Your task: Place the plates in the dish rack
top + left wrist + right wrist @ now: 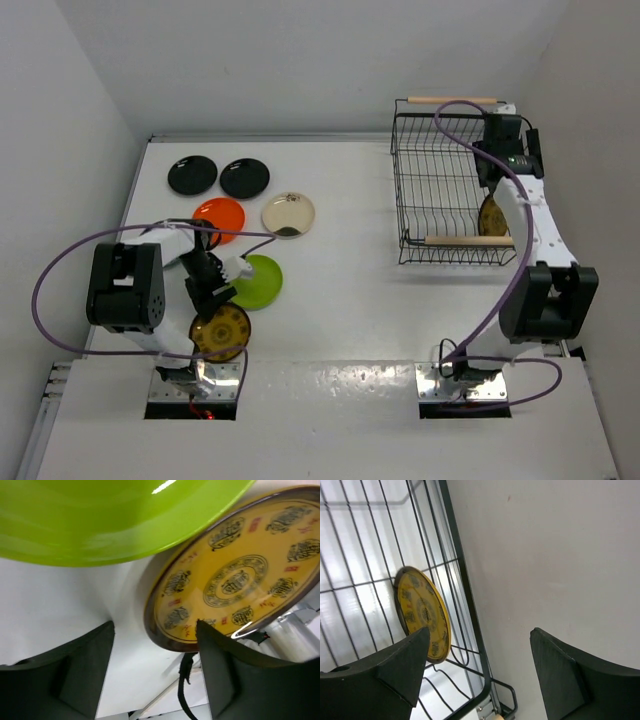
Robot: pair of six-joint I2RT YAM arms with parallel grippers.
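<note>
Top: high overhead, whole desk (340,300). Left wrist close on gold plate (235,575), right inside rack (462,580); top shows both.

black plates (192,175) (245,177): two
orange-red plate (222,214): one
cream plate (288,214): one
lime green plate (258,282): one
gold patterned plates (222,330) (490,215): two
plates in view, all colours: seven
dish rack (430,160): one
plates inside the dish rack: one
plates outside the dish rack: six
wooden handles (452,100) (468,240): two

The lime green plate (100,520) is cropped at top.
</note>
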